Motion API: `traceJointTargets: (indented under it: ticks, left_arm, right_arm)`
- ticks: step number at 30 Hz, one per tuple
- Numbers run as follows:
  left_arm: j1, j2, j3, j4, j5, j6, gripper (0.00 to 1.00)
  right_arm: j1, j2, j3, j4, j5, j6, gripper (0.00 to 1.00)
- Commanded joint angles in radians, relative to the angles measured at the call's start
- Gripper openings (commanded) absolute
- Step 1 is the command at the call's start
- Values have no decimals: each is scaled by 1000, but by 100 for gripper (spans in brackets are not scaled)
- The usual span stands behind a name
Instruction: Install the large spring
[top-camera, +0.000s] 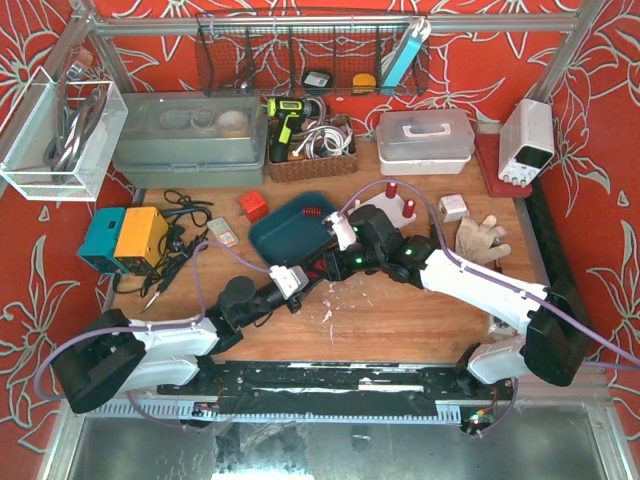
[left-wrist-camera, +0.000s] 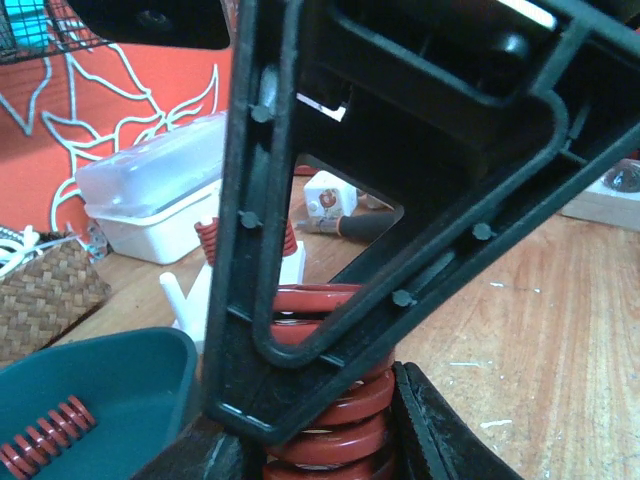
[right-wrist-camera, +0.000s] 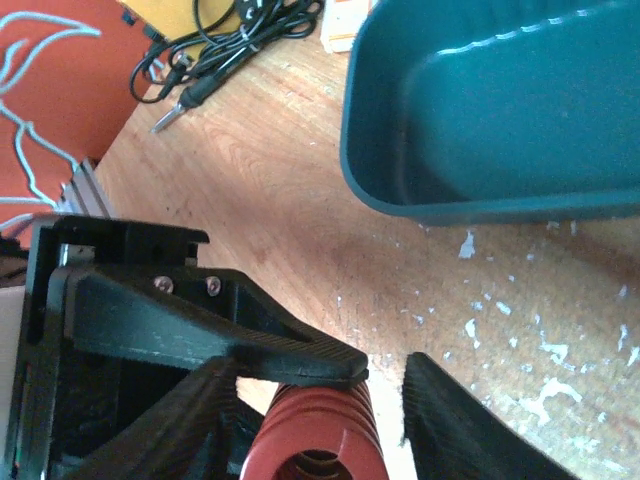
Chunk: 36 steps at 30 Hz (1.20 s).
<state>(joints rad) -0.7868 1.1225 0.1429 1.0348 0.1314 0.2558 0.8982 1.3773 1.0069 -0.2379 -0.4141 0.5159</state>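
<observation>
The large spring (left-wrist-camera: 340, 405) was over the middle of the tabletop (right-wrist-camera: 250, 180), just near of the teal tray (right-wrist-camera: 450, 205), caught between both hands. The left hand (left-wrist-camera: 318, 450) was clenched on its coils. The right hand (right-wrist-camera: 310, 430) straddled the same spring with fingers parted, a gap showing on one side; a smaller red spring (left-wrist-camera: 45, 440) lay in the tray.

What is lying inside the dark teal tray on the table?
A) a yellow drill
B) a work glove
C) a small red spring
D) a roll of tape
C: the left wrist view shows a small red spring lying on the floor of the teal tray, and nothing else shows in the tray.
</observation>
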Motion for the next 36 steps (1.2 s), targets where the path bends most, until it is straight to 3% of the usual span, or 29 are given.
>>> traceJointTargets:
  ticks: [1,4,7,11,13,17,18,19,28,32,36]
  left_arm:
    - [-6,-24,2,75,-19,17,4]
    - [-7,-20,3,74,-37,16,6]
    - [-8,-12,6,73,-64,10,16]
    - [-8,-10,9,67,-85,7,48]
    - [-8,-7,9,64,-93,6,64]
    - [-8,-1,10,58,-113,5,81]
    - [-8,1,12,55,-122,4,95]
    - [-8,2,16,50,-129,1,99]
    - [-8,25,31,24,-158,0,100]
    - [-8,37,41,12,-146,-4,100]
    - [-8,36,42,12,-145,-4,100]
  right_arm:
    - [11,2,1,43,-37,12,43]
    - [10,-7,-8,51,-36,13,28]
    - [11,-16,-13,60,-35,15,15]
    - [11,-35,-14,70,1,19,0]
    - [10,-43,-14,73,33,16,0]
    - [7,-66,-11,59,133,-2,0]
    - [5,-74,-7,50,170,-13,0]
    - [1,-80,-3,38,213,-32,0]
    - [-97,-45,60,-53,585,-201,0]
    - [-166,34,105,-42,669,-244,0]
    - [-236,132,162,1,645,-253,0]
